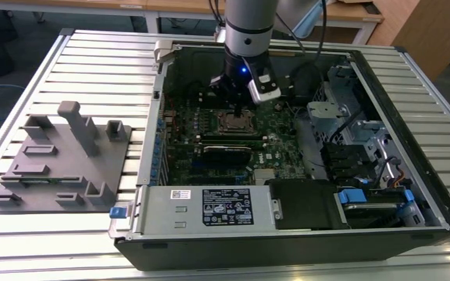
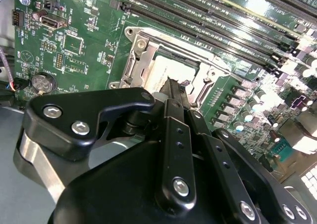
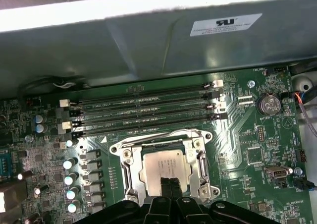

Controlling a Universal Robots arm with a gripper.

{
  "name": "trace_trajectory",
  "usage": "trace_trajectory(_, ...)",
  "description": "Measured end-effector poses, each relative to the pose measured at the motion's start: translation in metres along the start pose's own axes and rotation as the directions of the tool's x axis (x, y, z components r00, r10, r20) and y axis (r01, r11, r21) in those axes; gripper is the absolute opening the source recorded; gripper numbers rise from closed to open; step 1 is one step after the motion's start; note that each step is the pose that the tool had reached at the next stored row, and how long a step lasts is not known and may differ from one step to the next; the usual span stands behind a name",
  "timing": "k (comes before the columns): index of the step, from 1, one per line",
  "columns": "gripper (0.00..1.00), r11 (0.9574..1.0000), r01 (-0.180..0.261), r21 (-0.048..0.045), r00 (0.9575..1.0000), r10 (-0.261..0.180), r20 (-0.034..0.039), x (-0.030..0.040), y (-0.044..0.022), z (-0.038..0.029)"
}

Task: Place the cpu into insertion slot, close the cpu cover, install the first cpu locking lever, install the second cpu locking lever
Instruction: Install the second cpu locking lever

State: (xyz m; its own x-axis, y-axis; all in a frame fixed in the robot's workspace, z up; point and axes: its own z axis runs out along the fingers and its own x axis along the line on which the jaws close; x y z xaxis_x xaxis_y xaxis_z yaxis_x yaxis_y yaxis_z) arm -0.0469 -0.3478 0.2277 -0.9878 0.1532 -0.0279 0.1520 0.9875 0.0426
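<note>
The cpu [image 3: 157, 165] lies flat in the insertion slot [image 1: 237, 123] on the green motherboard, its silver-grey top showing. The cpu cover [image 3: 130, 170] lies down around it as a silvery frame, also seen in the second wrist view as the cpu cover [image 2: 137, 60] beside the cpu [image 2: 163, 74]. My gripper [image 3: 168, 184] hangs right over the chip's edge with its black fingers shut together and nothing between them. In the exterior view the gripper [image 1: 237, 111] stands upright just above the socket. How the locking levers stand, I cannot tell.
Long black memory slots [image 3: 143, 112] run beside the socket, towards the case wall [image 3: 148, 40]. A grey labelled box [image 1: 209, 205] fills the case's near side, and a drive cage [image 1: 350, 117] stands at the exterior view's right. A grey fixture [image 1: 61, 164] sits on the table at its left.
</note>
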Motion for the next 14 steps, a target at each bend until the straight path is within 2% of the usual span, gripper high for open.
trace_trajectory(14, 0.10, 1.0000, 0.000, -0.0001, 1.0000, 0.000, 0.0000, -0.0026, -0.0170, -0.0006)
